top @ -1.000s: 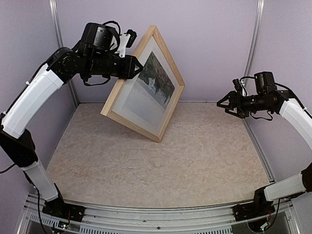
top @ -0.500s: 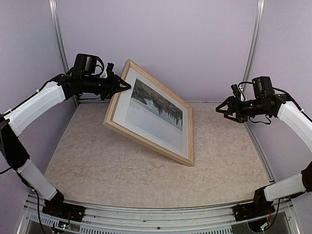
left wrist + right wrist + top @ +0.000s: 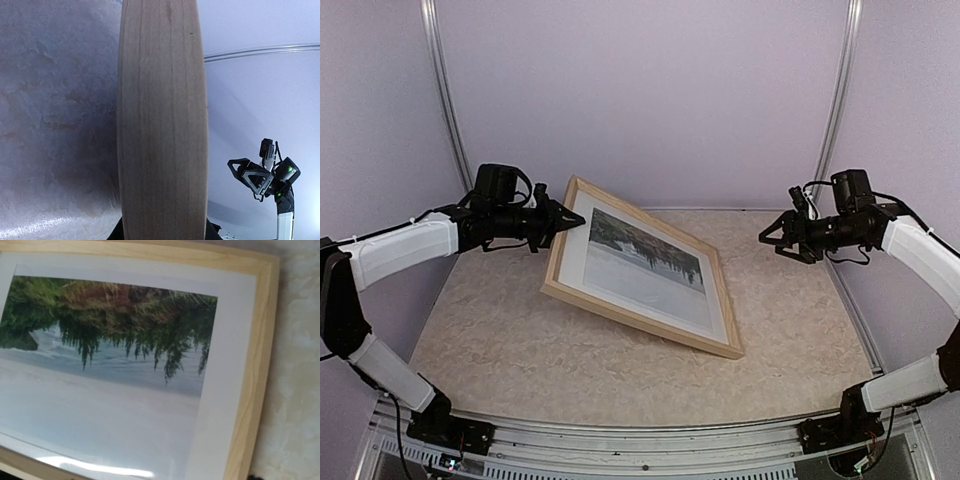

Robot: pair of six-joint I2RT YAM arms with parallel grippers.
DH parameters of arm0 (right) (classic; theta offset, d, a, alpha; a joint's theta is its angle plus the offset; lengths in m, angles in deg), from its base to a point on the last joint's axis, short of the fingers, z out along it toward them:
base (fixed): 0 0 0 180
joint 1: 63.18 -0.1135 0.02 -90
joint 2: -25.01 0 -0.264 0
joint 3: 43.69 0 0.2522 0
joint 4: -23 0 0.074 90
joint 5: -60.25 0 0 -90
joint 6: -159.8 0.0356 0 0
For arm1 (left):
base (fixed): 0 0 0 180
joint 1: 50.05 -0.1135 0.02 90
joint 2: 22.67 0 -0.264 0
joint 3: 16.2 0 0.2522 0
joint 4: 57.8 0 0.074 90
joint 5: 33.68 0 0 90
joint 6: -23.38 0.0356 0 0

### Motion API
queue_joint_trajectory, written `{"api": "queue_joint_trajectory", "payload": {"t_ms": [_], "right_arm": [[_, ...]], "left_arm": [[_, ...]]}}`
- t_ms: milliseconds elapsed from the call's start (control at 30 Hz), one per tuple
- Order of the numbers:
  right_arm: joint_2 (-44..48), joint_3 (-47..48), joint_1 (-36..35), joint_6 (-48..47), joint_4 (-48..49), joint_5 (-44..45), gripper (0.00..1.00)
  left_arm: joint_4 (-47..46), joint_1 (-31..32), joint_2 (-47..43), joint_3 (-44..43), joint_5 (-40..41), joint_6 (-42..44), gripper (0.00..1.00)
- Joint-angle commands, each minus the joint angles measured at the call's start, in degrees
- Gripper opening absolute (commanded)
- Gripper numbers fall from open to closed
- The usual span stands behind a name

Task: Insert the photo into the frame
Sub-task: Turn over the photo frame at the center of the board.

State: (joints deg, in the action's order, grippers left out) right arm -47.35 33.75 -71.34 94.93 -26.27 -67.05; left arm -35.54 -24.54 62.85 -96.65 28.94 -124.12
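Photo (image 3: 640, 268) sits inside the frame (image 3: 638, 323). My left jaws pinch the frame's far-left edge, tilting it off the desk (image 3: 520, 345). Right jaws spread, well apart from it.

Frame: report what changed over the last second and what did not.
The left gripper came down toward the table, swinging the frame from steeply tilted on one corner to a gentler tilt, its gripped side still raised. The photo remained inside it. The right gripper stayed open and clear of the frame, barely moving.
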Motion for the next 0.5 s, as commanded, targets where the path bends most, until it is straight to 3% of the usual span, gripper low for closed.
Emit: {"api": "queue_joint_trajectory", "payload": {"t_ms": [0,200,400,467], "right_arm": [[-0.78,-1.41,0.60,-0.51,2.14,-0.71,0.73],[-1.49,-3.57,0.61,-0.75,3.72,-0.83,0.73],[-1.93,-5.64,0.62,-0.67,5.53,-1.19,0.72],[-2.07,-6.03,0.63,-0.55,5.99,-1.24,0.72]], "left_arm": [[-15.47,-0.32,-4.06,1.70,-4.24,-1.83,0.14],[-14.87,-1.70,-4.50,6.60,-3.68,-0.44,0.37],[-14.41,-3.58,-6.03,13.09,-2.53,1.46,0.66],[-13.93,-3.84,-6.00,14.45,-2.13,2.72,0.71]]}}
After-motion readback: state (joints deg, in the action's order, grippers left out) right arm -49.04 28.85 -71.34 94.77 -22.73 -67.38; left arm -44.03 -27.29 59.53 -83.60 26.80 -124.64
